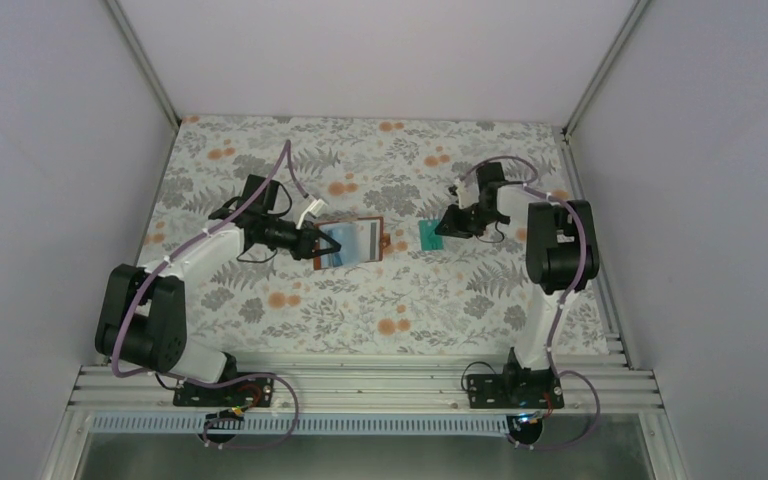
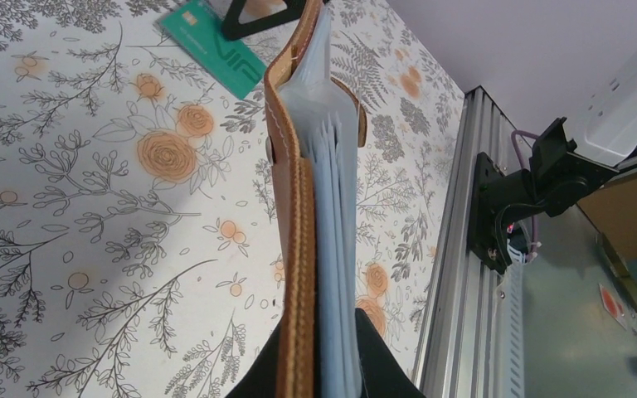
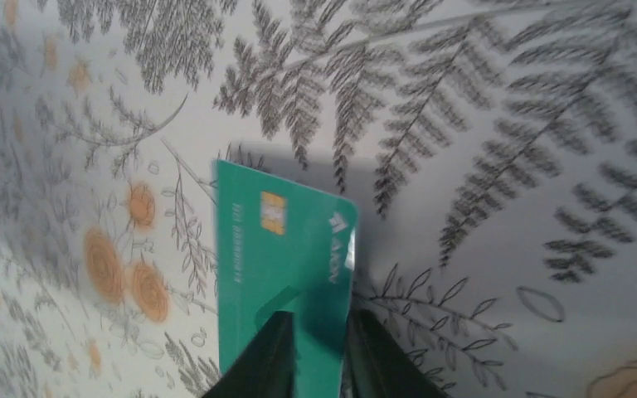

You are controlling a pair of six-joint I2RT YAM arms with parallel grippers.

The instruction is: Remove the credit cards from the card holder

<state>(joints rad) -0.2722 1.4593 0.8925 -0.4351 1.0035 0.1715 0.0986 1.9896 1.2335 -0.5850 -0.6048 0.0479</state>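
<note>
Wallet (image 1: 358,240): was open at mid-table, and your left gripper (image 1: 314,244) was clamped on its left edge.
Green card (image 3: 286,249): was out of the wallet, near its right side, and your right gripper (image 3: 315,352) was open over it on the flowered cloth (image 1: 360,310).

I operate two arms of identical build. The left arm (image 1: 175,290) and right arm (image 1: 550,265) each have white link tubes between bulky black joint housings. A lilac cable (image 1: 286,150) runs along the outside of each arm and stands off in loops at the joints. Each black base plate (image 1: 222,392) carries coiled dark wiring. The left gripper (image 1: 315,243) and right gripper (image 1: 440,232) are black; the right gripper's fingers (image 3: 257,365) are matte and tapered.
</note>
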